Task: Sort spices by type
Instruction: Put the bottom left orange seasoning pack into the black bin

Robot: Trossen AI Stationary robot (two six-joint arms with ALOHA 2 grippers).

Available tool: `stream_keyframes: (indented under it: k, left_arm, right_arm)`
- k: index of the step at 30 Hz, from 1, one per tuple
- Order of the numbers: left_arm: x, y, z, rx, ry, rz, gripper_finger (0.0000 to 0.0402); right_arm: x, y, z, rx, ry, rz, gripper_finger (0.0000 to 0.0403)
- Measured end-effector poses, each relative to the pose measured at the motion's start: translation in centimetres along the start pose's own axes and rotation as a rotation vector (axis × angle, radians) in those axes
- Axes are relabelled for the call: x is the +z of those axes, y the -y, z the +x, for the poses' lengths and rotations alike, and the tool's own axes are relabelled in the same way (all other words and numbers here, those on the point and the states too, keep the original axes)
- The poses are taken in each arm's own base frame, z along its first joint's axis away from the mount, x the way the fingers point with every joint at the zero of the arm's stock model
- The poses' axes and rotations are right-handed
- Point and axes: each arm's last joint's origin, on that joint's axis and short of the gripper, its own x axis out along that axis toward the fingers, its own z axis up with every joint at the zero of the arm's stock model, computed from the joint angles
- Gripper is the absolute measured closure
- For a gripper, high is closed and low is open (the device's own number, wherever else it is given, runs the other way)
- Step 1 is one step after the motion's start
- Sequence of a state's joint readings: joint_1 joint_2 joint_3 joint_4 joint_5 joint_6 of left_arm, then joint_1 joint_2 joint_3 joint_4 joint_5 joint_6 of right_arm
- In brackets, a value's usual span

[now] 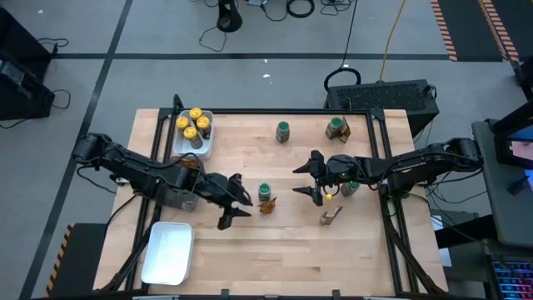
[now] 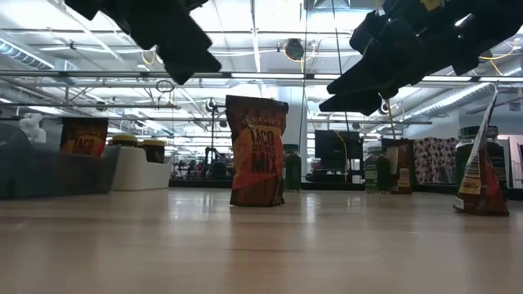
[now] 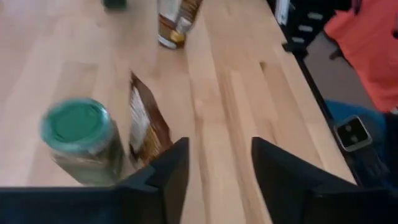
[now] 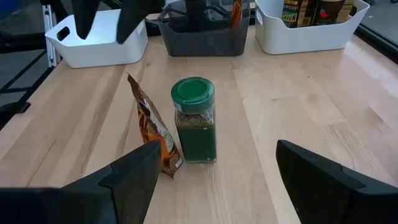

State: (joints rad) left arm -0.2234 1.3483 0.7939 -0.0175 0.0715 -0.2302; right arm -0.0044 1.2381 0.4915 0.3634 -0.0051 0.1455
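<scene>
Left gripper (image 1: 240,210) fingers apart beside upright packet (image 1: 267,205) and green-lid jar (image 1: 265,192) mid-table; right gripper (image 1: 309,178) fingers wide apart, empty.

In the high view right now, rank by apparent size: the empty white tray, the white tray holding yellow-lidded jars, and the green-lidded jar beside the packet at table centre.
1. Empty white tray, largest.
2. White tray with yellow-lidded jars, clearly smaller.
3. Green-lidded jar, by far the smallest.
</scene>
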Motion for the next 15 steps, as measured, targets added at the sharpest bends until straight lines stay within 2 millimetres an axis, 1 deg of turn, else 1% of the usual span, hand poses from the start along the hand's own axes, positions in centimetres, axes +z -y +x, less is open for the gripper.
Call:
stream_keyframes:
  k: [4, 7, 11, 15]
  left_arm:
    - [0.6, 0.0, 0.0, 0.035, 0.070, 0.043, 0.0163]
    - [1.0, 0.0, 0.3, 0.080, 0.121, 0.091, 0.0140]
    - [0.7, -0.3, 1.7, 0.114, 0.131, 0.109, 0.0135]
    - [-0.2, -0.5, 3.5, 0.114, 0.091, 0.111, 0.0135]
  right_arm:
    - [0.0, 0.0, 0.0, 0.000, 0.000, -0.003, 0.0103]
    - [0.0, 0.0, 0.0, -0.001, 0.000, -0.003, 0.0103]
    - [0.0, 0.0, 0.0, -0.001, 0.000, -0.004, 0.0103]
    - [0.0, 0.0, 0.0, -0.001, -0.001, -0.004, 0.0103]
